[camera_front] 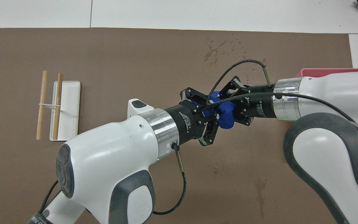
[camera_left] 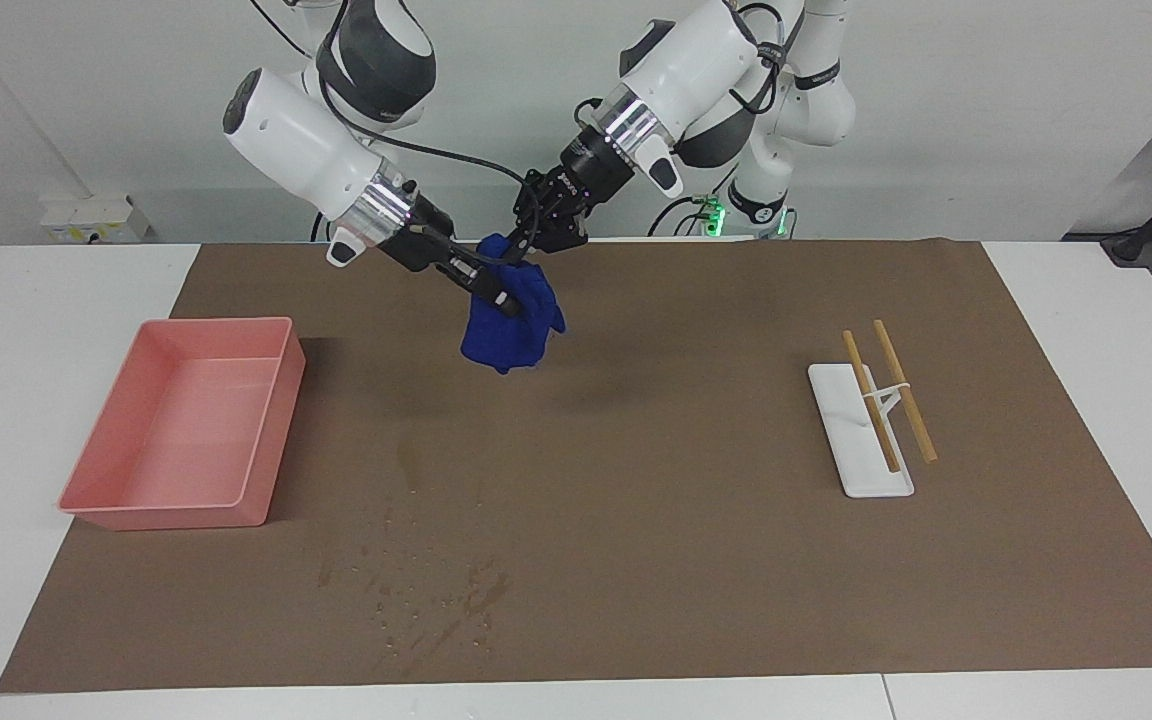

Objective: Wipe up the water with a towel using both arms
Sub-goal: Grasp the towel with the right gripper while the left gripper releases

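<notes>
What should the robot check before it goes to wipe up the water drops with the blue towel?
1. Right gripper holds the blue towel: ok.
2. Left gripper grips the towel too: ok, but cannot tell whether it is starting to let go.
3. Towel lifted off the brown mat: ok.
4. Towel over the water: not ok, the drops lie farther from the robots.
5. Pink tray out of the path: ok, beside the water.

Pink tray [camera_left: 186, 430] — empty, on the brown mat [camera_left: 696, 560], toward the right arm's end from the pincers. White stand [camera_left: 851, 445] bearing two wooden sticks [camera_left: 886, 395] — toward the left arm's end.
</notes>
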